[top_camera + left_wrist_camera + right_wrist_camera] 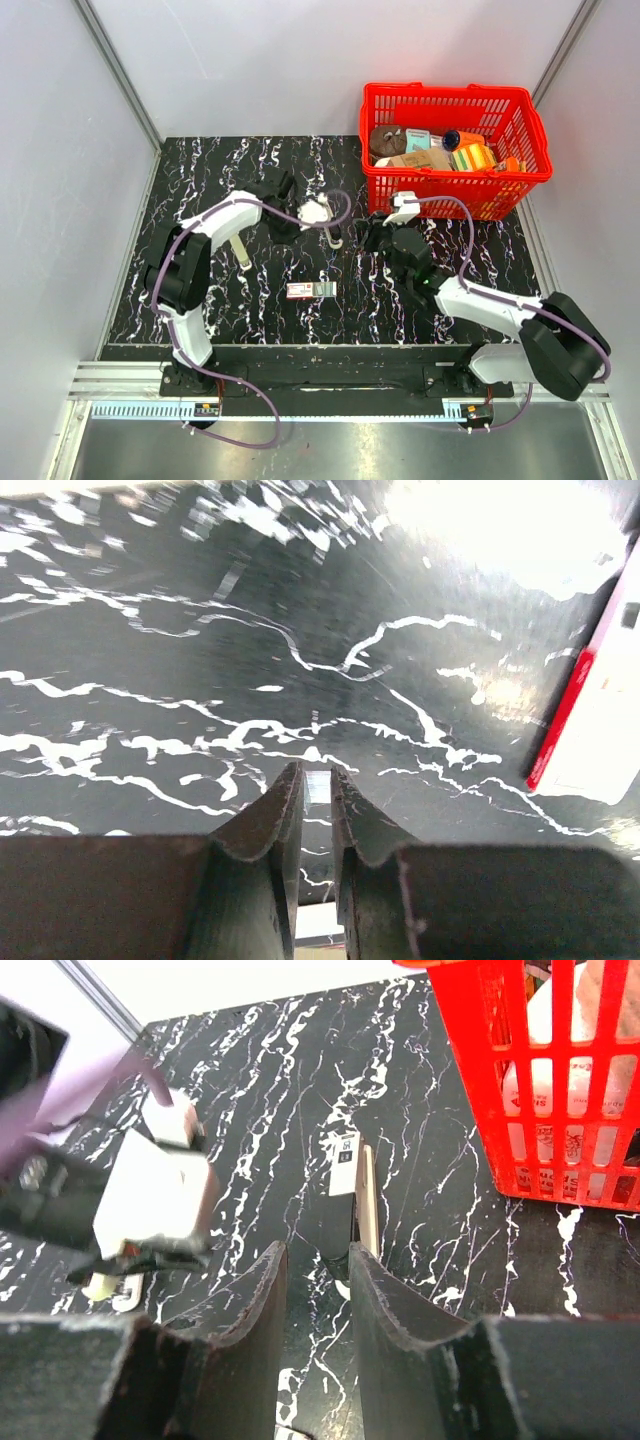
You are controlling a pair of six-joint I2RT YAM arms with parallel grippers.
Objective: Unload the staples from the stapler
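Observation:
The stapler (345,1195) shows in the right wrist view as a slim black body with a white label and a pale strip along its right side. It lies on the table just beyond my right fingertips and in line with the gap. In the top view its pale edges show just right of the left gripper. My right gripper (317,1250) (376,233) is open with nothing between its fingers. My left gripper (316,775) (283,226) hangs low over the table with its jaws almost together. A thin pale sliver shows between the tips; I cannot tell what it is.
A small red-and-white box (310,290) lies near the front middle and shows at the right edge of the left wrist view (600,710). A red basket (520,185) full of goods stands at the back right. A pale slim strip (240,251) lies under the left arm.

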